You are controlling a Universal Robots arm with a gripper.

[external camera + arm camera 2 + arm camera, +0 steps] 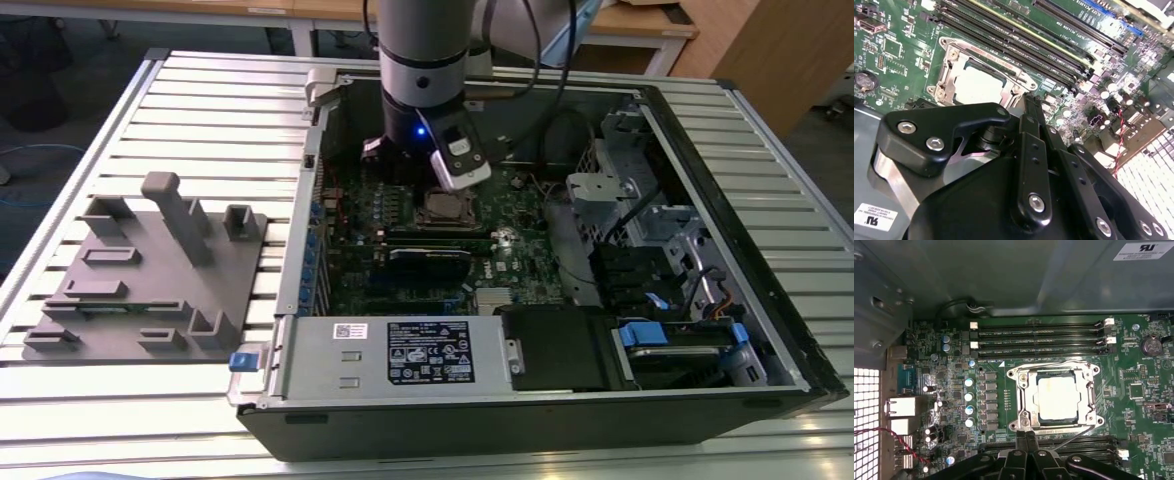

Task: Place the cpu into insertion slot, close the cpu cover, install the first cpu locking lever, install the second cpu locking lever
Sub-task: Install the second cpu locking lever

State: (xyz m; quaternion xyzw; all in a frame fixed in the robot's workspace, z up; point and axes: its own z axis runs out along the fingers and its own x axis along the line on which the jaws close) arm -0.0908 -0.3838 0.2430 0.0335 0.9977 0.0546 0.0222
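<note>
The cpu [1056,397] lies flat in the insertion slot [1016,374] on the green board, its pale metal top showing through the window of the cpu cover [1026,402], which lies down over it. A thin wire lever [1054,361] runs along one side of the socket. Another wire lever [1074,436] slants out at the side nearest my fingers. My gripper [1026,436] hangs just beside that edge of the socket, fingers together with nothing seen between them. In the second wrist view the gripper [1029,102] reaches toward the cpu [979,85]. In the exterior view the gripper [451,185] stands over the socket [447,208].
Long black memory slots [1039,337] flank the socket on two sides. The open case wall [307,200] and a grey power supply box [387,350] hem in the board. Drive bays and cables [641,240] fill the exterior view's right. A grey fixture [147,270] sits outside the case.
</note>
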